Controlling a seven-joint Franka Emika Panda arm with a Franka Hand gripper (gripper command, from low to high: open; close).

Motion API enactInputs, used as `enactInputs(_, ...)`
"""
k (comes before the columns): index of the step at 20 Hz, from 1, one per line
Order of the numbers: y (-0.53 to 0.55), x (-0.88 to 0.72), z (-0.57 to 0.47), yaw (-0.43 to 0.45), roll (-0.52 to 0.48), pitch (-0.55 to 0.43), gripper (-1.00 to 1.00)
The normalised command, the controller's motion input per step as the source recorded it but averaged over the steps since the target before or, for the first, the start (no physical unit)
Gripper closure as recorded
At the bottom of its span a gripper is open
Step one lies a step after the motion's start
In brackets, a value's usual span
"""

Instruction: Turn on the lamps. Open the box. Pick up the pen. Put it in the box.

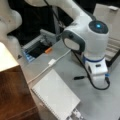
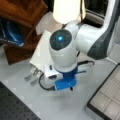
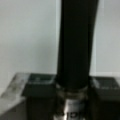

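Lamp (image 2: 67, 10) glows at frame top in a front view. Pen (image 3: 75, 50) fills centre frame in the wrist view, black barrel running up the frame, silver band low, pinched between the gripper (image 3: 72, 87) pads. Box (image 2: 106, 96) open at lower right, tray compartments showing. Judgement: keep the pinch firm and the barrel level during carry, or the pen may swivel
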Motion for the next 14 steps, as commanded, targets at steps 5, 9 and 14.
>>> enactInputs(5, 0.44, -0.40, 0.23, -0.513, -0.257, -0.047, 1.00)
enactInputs(9, 0.32, -0.31, 0.09, -0.337, -0.224, -0.053, 1.00)
enactInputs(14, 0.26, -0.23, 0.10, -0.285, -0.183, -0.038, 1.00)
